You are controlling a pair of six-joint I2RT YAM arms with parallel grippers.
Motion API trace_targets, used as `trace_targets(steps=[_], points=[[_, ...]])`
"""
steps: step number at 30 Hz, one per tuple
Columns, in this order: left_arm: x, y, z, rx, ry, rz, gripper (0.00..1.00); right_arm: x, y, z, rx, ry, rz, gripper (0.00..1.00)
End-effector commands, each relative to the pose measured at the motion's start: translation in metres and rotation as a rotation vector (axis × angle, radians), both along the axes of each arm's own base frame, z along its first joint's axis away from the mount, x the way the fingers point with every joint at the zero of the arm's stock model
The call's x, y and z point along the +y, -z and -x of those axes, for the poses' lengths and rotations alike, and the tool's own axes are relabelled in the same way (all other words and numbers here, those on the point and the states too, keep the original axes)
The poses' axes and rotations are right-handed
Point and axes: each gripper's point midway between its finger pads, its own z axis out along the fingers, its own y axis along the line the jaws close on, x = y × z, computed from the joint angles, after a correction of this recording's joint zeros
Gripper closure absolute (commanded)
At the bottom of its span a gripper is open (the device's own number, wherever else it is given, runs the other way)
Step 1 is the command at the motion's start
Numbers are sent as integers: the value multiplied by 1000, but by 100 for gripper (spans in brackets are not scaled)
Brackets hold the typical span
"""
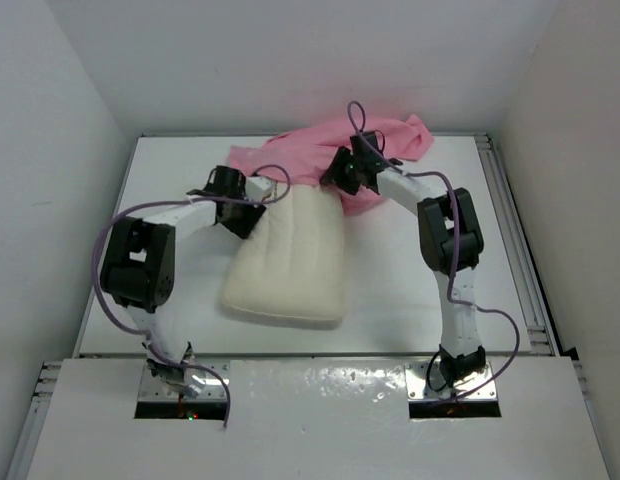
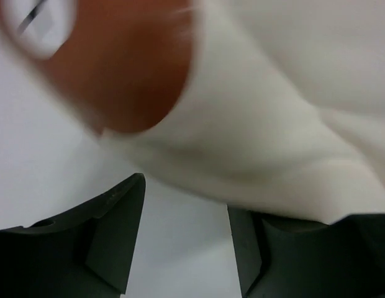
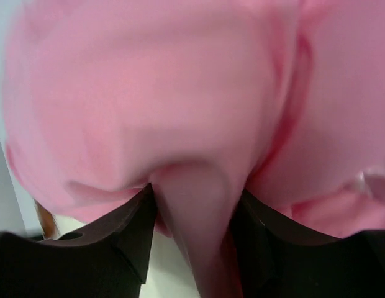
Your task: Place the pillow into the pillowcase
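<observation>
The cream-white pillow (image 1: 288, 262) lies mid-table, its far end tucked under the crumpled pink pillowcase (image 1: 335, 150) at the back. My left gripper (image 1: 248, 218) sits at the pillow's far left corner. In the left wrist view it (image 2: 186, 192) is open, bare table showing between the dark fingers (image 2: 112, 230), and the pillow (image 2: 273, 124) bulges just above them beside a blurred brown-red patch (image 2: 124, 68). My right gripper (image 1: 340, 182) is at the pillowcase's near edge. Close up it (image 3: 195, 192) is part open around a fold of pillowcase (image 3: 149, 93).
The white table (image 1: 410, 300) is walled at the back and both sides. A metal rail (image 1: 520, 260) runs along its right edge. Purple cables loop over both arms, and the arm bases stand at the near edge.
</observation>
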Motion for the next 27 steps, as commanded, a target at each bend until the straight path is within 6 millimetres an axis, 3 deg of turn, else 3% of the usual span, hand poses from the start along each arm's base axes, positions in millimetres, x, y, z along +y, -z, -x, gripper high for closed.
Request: trace_targets(steps=[1,4,7,9,11,13,16,18,19,21,22,27], points=[[-94,-5,54,43,290,162,46,65,-24,12,-47,-272,-61,51],[-109,-12,77,43,346,133,46,76,-41,12,-108,-305,-73,49],[-107,-30,76,25,333,106,42,63,-33,22,-93,-273,-73,46],[-96,-51,66,-2,292,106,39,54,-33,22,-93,-261,-71,39],[-92,-86,58,-29,289,121,36,44,-31,25,-95,-269,-53,29],[-91,-119,54,-49,310,124,30,38,-41,26,-127,-295,-29,18],[-87,-141,52,-89,324,88,26,21,-62,21,-192,-303,40,1],[-75,-141,45,-120,291,44,25,8,-84,19,-246,-284,87,1],[-63,-141,32,-170,242,-9,25,0,-89,19,-263,-286,120,1],[-40,-120,23,-163,188,-87,25,-22,-95,17,-283,-238,188,1],[-29,-118,13,-186,155,-122,25,-31,-111,19,-319,-230,214,1],[3,-90,-14,-181,77,-170,25,-76,-114,37,-316,-176,292,1]])
